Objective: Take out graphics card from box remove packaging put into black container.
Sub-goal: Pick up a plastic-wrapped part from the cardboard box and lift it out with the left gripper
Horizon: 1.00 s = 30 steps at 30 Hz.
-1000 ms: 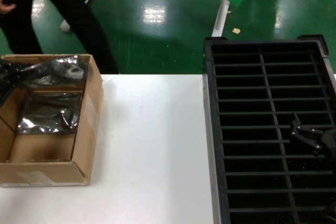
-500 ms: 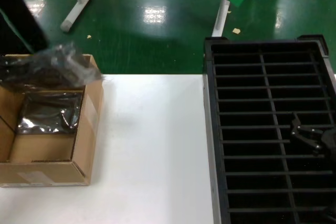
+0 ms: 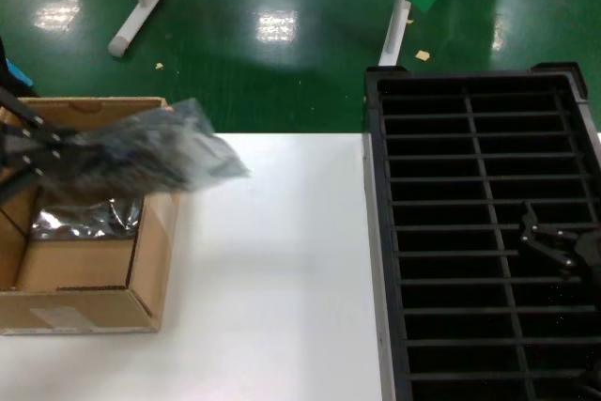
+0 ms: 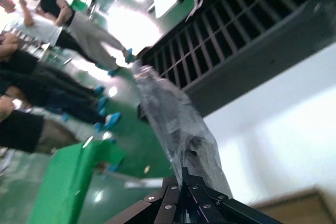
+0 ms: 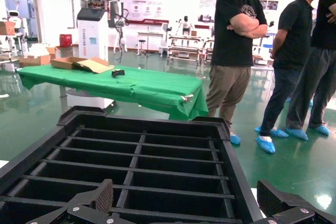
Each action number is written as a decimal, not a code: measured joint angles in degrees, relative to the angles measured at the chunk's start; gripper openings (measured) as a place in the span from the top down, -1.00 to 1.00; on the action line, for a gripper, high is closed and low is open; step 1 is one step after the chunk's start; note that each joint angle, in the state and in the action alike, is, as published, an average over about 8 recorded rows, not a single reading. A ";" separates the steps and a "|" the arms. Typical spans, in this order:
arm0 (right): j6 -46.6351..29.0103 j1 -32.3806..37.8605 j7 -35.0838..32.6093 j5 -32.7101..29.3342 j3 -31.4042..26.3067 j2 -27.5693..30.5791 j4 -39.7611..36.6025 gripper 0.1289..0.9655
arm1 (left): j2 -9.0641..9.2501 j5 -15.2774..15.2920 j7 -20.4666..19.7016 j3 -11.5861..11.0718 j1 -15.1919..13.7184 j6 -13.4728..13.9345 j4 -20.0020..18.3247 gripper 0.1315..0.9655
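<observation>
White tabletop (image 3: 282, 260) over green floor, left gripper (image 3: 28, 149) clenched on the crinkly anti-static bag (image 3: 150, 157) (graphics card inside not discernible), bag held above the cardboard box (image 3: 155, 251), another silvery bag (image 3: 84, 223) inside, right gripper (image 3: 554, 243) spread open over the black slotted crate (image 3: 470, 138).

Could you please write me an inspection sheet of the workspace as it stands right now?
Surface: white table, bare between carton and crate.
Job's things: cardboard box open at the table's left, silvery bag inside; another anti-static bag held above its rim, contents not visible; black slotted crate at right, slots empty where visible.
Clutter: nothing seen.
Grippers: left gripper shut on the anti-static bag; right gripper open, over the crate.
Cables: nothing seen.
Surroundings: green floor; bystanders beyond the crate; green-covered table.
</observation>
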 joint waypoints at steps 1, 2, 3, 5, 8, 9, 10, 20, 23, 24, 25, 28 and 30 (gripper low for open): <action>0.00 0.00 0.00 0.00 0.00 0.00 0.00 -1.00 | -0.09 -0.21 -1.00 0.25 0.06 0.57 -0.80 0.97; 0.00 0.00 0.00 0.00 0.00 0.00 0.00 -1.00 | -0.16 -0.36 -2.07 0.54 0.10 1.09 -1.56 0.97; 0.00 0.00 0.00 0.00 0.00 0.00 0.00 -1.00 | -0.22 -0.46 -3.31 0.90 0.07 1.62 -2.34 0.97; 0.00 0.00 0.00 0.00 0.00 0.00 0.00 -1.00 | -0.32 -0.50 -6.00 1.72 -0.22 2.67 -3.82 0.97; 0.00 0.00 0.00 0.00 0.00 0.00 0.00 -1.00 | -0.26 -0.21 -10.61 3.19 -1.36 4.29 -5.74 0.97; 0.00 0.00 0.00 0.00 0.00 0.00 0.00 -1.00 | -0.14 -0.05 -12.24 3.72 -1.96 4.84 -6.30 0.97; 0.00 0.00 0.00 0.00 0.00 0.00 0.00 -1.00 | 0.01 0.12 -13.88 4.26 -2.61 5.38 -6.84 0.97; 0.00 0.00 0.00 0.00 0.00 0.00 0.00 -1.00 | 3.71 2.76 -25.88 9.13 -8.27 8.45 -11.17 0.97; -0.51 -0.11 -0.02 0.18 0.32 0.07 0.12 -1.00 | 5.11 4.18 -27.13 10.41 -8.95 8.33 -12.47 0.97; -0.94 -0.22 -0.01 0.34 0.57 0.18 0.25 -1.00 | 5.52 4.66 -27.33 10.77 -9.05 8.22 -12.92 0.97; -1.47 -0.37 0.03 0.57 0.88 0.35 0.44 -1.00 | 5.89 5.14 -27.48 11.12 -9.11 8.09 -13.39 0.97; -3.92 -1.25 0.65 1.84 2.20 1.52 1.60 -1.00 | 6.87 6.37 -27.72 11.96 -9.00 7.59 -14.89 0.97; -6.07 -2.23 1.51 3.13 3.23 2.87 2.88 -1.00 | 7.34 7.00 -27.81 12.32 -8.71 7.16 -15.93 0.97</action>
